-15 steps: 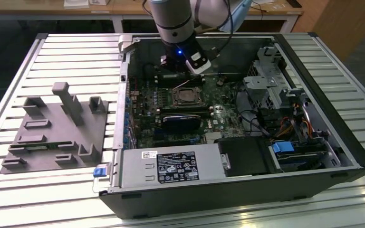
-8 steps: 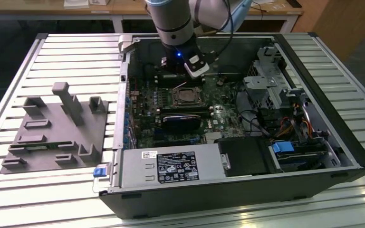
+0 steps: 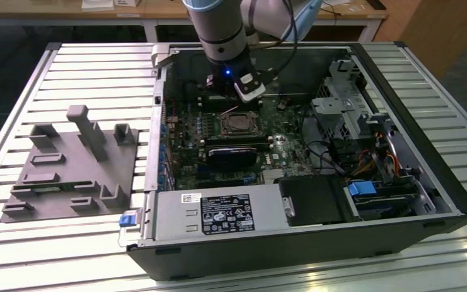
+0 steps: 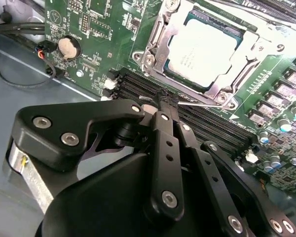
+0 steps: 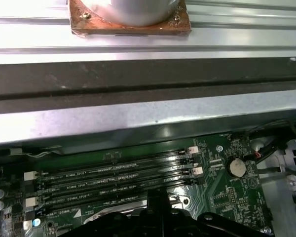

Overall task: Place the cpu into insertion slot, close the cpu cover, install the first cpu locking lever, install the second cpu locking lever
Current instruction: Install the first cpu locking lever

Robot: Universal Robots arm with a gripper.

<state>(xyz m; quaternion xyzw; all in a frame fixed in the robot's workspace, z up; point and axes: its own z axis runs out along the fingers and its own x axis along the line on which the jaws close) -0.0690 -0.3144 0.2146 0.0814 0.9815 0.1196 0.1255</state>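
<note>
The cpu [image 4: 202, 47] sits in the insertion slot [image 3: 238, 125], its dull silver top facing up. The cpu cover [image 4: 155, 42] lies flat down over it, framing the chip's edges, with the metal top showing through the cut-out.

Along the side of the insertion slot that faces the memory slots [image 4: 212, 129] runs a thin wire locking lever [image 4: 202, 102]. I cannot tell whether it is hooked down.

The tool [image 4: 165, 100] is just beside that same edge of the insertion slot, over the memory slots. Its black fingers are drawn narrow, tip against tip, and the tips meet the free end of the lever. Whether the wire is pinched between them or only touched cannot be made out.

A round coin cell [image 4: 69, 47] lies on the green board further from the insertion slot, past the end of the memory slots.

In the exterior view the arm [image 3: 221, 36] comes down into the open computer case [image 3: 428, 182] just beyond the insertion slot. The power supply [image 3: 209, 214] fills the case's near edge, well apart from the insertion slot.

Outside the case, far from the insertion slot toward the exterior view's left, a grey moulded fixture [image 3: 71, 164] rests on the slatted bench [image 3: 55, 243].
</note>
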